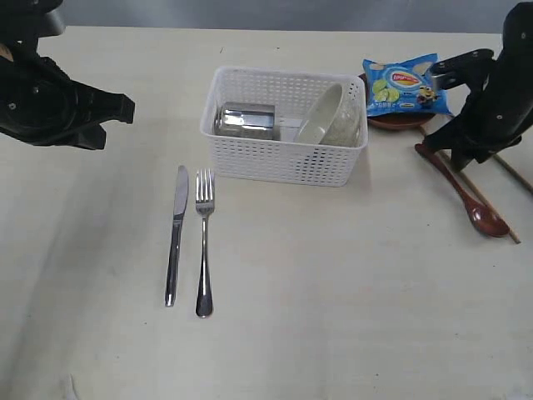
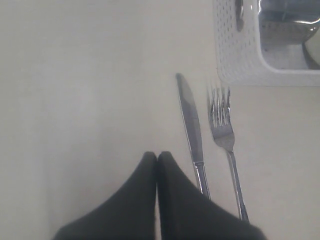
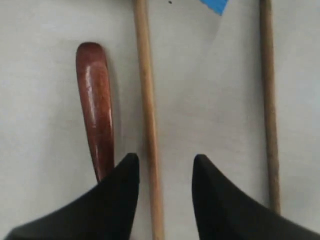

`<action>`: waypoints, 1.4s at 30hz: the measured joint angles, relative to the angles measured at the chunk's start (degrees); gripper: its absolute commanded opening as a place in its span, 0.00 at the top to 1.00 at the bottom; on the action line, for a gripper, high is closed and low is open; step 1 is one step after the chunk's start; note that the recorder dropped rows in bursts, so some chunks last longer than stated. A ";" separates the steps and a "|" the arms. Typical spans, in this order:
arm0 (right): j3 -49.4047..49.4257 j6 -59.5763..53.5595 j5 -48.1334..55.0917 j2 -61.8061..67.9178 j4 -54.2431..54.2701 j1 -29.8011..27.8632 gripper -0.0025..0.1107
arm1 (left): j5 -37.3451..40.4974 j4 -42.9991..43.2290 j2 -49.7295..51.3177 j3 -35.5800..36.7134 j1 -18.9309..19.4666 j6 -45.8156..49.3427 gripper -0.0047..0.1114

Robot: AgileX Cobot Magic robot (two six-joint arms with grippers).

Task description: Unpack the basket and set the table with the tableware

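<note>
Basket point(image 1: 283, 160) mid-table point(image 1: 333, 292); we see cup point(image 1: 245, 119) and bowl point(image 1: 321, 114) inside | knife point(image 1: 176, 233) and fork point(image 1: 204, 242) side by side just beside it | left gripper point(image 2: 157, 156) closed, empty | right gripper point(image 3: 165, 160) parted, we see one chopstick point(image 3: 148, 100) between its jaws, spoon point(image 3: 95, 100) alongside

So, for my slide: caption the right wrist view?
Open end effector over one chopstick, wooden spoon lying alongside.

Chip bag point(image 1: 405, 86) logo too small to read.
</note>
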 measured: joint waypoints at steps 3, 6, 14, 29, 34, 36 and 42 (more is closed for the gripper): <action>0.00 0.00 -0.14 1.90 0.34 0.00 0.67 | 0.00 0.00 0.00 0.00 0.00 0.00 0.96; 0.00 0.14 -0.50 2.75 0.70 0.00 0.75 | 0.00 0.00 0.00 0.00 0.00 0.00 0.96; -0.21 -0.72 0.91 3.18 1.27 0.00 0.98 | 0.00 0.00 0.00 0.00 0.00 0.00 0.96; -0.43 3.24 9.96 3.31 -5.07 0.00 0.98 | 0.00 -0.20 0.00 0.00 0.00 0.00 0.96; -0.11 5.25 11.39 3.31 -6.80 0.00 0.98 | 0.00 -1.69 0.00 0.00 0.00 0.48 0.96; -0.11 5.96 11.39 3.31 -6.80 0.00 0.98 | 0.00 -1.91 0.00 0.00 0.00 0.62 0.96; -0.11 7.03 11.13 3.31 -6.90 0.00 0.69 | 0.00 -2.02 0.00 0.00 0.00 0.62 0.96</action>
